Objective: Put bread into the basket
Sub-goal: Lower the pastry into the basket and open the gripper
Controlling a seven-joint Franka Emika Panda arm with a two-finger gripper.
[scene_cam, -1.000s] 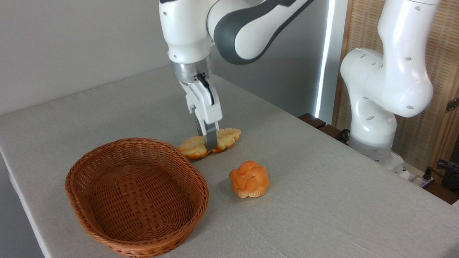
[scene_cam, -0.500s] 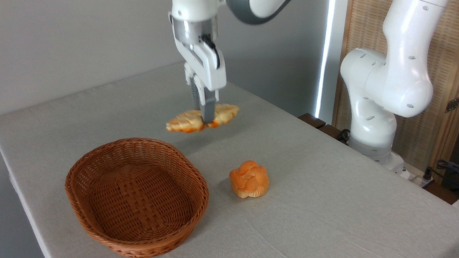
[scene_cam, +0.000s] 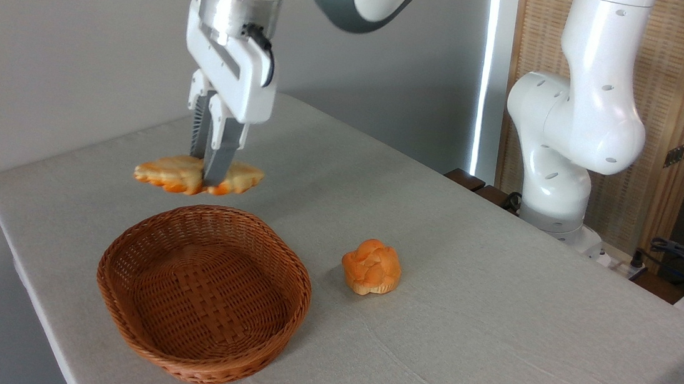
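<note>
The bread (scene_cam: 193,175), a long, flat, pale golden braided loaf with bumpy lobes, is hanging in the air at the left centre of the frame, and we are pinching it across its middle. Working from the largest thing down, the grey cloth-covered table (scene_cam: 491,332) is filling the lower frame, and our white arm is reaching in from the upper centre. The shallow oval basket (scene_cam: 204,292) of reddish-brown wicker with a thick braided rim is sitting at the lower left, with nothing inside it. Our two-finger gripper (scene_cam: 211,170) is pointing down at a slant, its fingers pressed onto the loaf from front and back. The loaf is lying roughly level, clear of the table and just above the basket's far rim. A small round orange knotted bun (scene_cam: 372,266) is resting on the table to the right of the basket, apart from it. We are judging the pick and lift as done. What is left is bringing the loaf over the basket's hollow, lowering it, and letting go.
</note>
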